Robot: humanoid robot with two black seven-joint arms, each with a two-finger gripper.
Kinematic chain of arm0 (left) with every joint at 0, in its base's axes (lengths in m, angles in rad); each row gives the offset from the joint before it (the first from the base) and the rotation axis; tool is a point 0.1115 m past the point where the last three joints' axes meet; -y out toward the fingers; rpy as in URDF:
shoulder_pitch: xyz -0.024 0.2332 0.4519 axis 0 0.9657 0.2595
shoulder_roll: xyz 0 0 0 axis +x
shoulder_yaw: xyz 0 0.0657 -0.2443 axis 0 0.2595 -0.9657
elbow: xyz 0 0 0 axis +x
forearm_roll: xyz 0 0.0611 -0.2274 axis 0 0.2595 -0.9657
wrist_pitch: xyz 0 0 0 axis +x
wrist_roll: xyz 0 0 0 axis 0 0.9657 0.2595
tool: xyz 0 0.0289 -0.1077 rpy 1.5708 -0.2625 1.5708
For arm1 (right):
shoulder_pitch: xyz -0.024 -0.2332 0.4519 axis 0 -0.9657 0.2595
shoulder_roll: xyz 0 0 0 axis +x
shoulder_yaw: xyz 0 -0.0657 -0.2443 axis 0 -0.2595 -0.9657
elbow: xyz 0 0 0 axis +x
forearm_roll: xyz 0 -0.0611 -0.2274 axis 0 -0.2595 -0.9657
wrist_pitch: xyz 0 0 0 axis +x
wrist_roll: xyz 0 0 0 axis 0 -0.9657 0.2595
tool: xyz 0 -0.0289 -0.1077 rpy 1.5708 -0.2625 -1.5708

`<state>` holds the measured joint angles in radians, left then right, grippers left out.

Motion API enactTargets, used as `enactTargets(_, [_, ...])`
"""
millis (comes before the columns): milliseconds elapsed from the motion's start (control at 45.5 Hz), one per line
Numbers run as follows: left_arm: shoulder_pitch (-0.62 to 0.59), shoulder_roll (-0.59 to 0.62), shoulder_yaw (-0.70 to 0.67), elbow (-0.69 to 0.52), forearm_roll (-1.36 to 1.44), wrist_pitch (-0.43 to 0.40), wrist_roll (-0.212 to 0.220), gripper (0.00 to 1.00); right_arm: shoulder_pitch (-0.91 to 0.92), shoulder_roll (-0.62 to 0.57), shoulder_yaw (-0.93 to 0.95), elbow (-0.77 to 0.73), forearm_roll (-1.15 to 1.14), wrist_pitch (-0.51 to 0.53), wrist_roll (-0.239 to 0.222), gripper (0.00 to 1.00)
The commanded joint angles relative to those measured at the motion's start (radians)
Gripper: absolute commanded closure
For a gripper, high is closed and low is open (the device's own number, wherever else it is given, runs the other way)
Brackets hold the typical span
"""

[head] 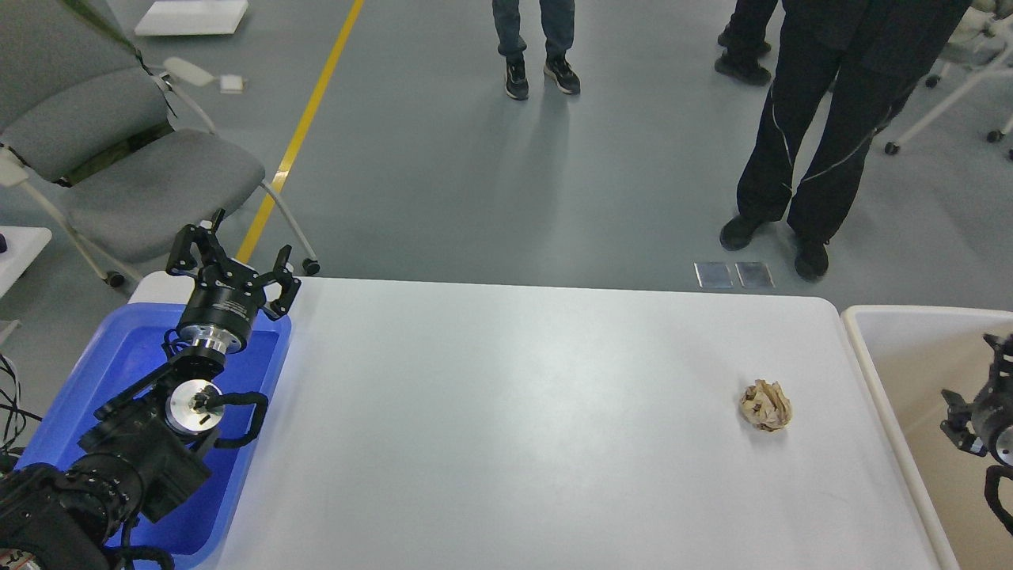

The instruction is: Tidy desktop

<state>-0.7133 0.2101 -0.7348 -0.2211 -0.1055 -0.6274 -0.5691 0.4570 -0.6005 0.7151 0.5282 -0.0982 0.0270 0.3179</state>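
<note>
The white desktop (506, 412) fills the middle of the head view. A crumpled brown paper ball (765, 405) lies on it near the right end. My left gripper (233, 255) is open and empty, held above the far edge of the blue tray (87, 380), far from the ball. My right gripper (972, 378) shows at the right edge over the beige bin (886, 348), to the right of the ball and apart from it. Its two fingers stand spread and empty.
A grey chair (134, 174) stands beyond the table's far left corner. Several people (823, 119) stand on the grey floor beyond the far edge. A yellow floor line (309, 119) runs past the chair.
</note>
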Motion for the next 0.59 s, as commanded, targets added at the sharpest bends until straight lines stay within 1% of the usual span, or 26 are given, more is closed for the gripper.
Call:
enactTargets(0, [0.0, 0.0, 0.0, 0.0, 0.0, 0.0, 0.0, 0.0, -0.135, 0.01, 0.361, 0.344, -0.19, 0.01, 0.069, 0.0])
enactTargets(88, [0.0, 0.0, 0.0, 0.0, 0.0, 0.002, 0.0, 0.0, -0.214, 0.059, 0.49, 0.467, -0.313, 0.01, 0.112, 0.0])
enactTargets(176, [0.0, 0.0, 0.0, 0.0, 0.0, 0.0, 0.0, 0.0, -0.264, 0.125, 0.579, 0.553, -0.426, 0.011, 0.132, 0.0])
enactTargets(264, [0.0, 0.0, 0.0, 0.0, 0.0, 0.0, 0.0, 0.0, -0.27, 0.174, 0.59, 0.565, -0.486, 0.013, 0.133, 0.0])
enactTargets(418, [0.0, 0.0, 0.0, 0.0, 0.0, 0.0, 0.0, 0.0, -0.27, 0.229, 0.569, 0.564, -0.499, 0.013, 0.135, 0.0])
enactTargets(571, [0.0, 0.0, 0.0, 0.0, 0.0, 0.0, 0.0, 0.0, -0.232, 0.284, 0.561, 0.559, -0.505, 0.005, 0.158, 0.0])
